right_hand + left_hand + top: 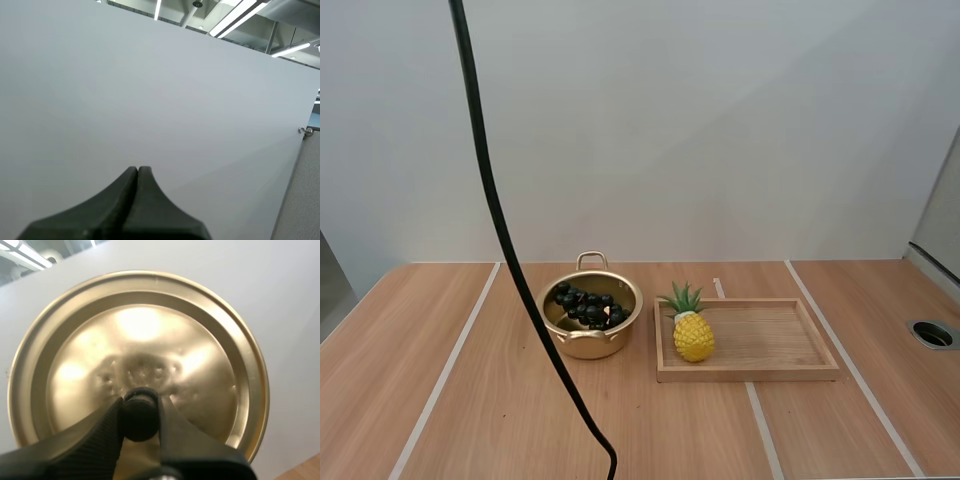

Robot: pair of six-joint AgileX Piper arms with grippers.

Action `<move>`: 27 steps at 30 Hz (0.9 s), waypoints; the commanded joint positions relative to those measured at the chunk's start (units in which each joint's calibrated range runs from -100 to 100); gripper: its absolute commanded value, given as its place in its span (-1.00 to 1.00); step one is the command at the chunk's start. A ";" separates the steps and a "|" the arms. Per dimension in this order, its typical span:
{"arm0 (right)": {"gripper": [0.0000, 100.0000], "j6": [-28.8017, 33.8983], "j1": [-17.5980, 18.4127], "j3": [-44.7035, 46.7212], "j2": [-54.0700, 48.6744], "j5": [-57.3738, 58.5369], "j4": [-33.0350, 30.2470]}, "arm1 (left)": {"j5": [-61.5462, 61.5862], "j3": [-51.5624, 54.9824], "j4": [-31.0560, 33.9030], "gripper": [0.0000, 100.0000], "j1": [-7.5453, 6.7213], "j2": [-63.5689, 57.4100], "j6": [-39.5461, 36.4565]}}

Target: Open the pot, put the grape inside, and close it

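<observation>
left gripper [140,405] clamped on black knob [138,417] of round golden metal lid [145,335], right gripper [137,172] fingers together, dark grape bunch [588,306] inside lidless golden pot [592,345]

You see a gold metal lid [150,340], polished and mirror-glossy, just beyond your left gripper's [140,402] matt black ribbed fingers [95,440], its knob [139,416] dull black between them. The pot [590,342] is shiny gold metal; tray [770,335] and table [470,400] matt wood grain.

Left tool [140,407]: two black fingers [95,440], finely ribbed texture;
Right tool [137,171]: smooth matt black, thin centre seam, flaring base
</observation>
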 commanded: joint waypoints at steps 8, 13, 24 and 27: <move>-1.00 0.06 -0.22 -2.76 -1.79 4.65 -1.94 | 0.00 28.03 -4.13 -1.00 -0.14 0.12 4.10; -1.00 0.06 -0.22 -2.76 -2.65 5.83 -3.71 | -2.40 43.14 -5.61 -1.00 -0.14 0.12 7.78; -1.00 0.06 -0.22 -2.76 -2.64 13.31 -5.98 | -11.35 61.62 -6.69 -1.00 -0.14 5.67 16.81; -1.00 0.06 -0.22 -2.76 -2.64 14.96 -5.98 | -10.87 61.62 -6.30 -1.00 -0.14 9.30 18.67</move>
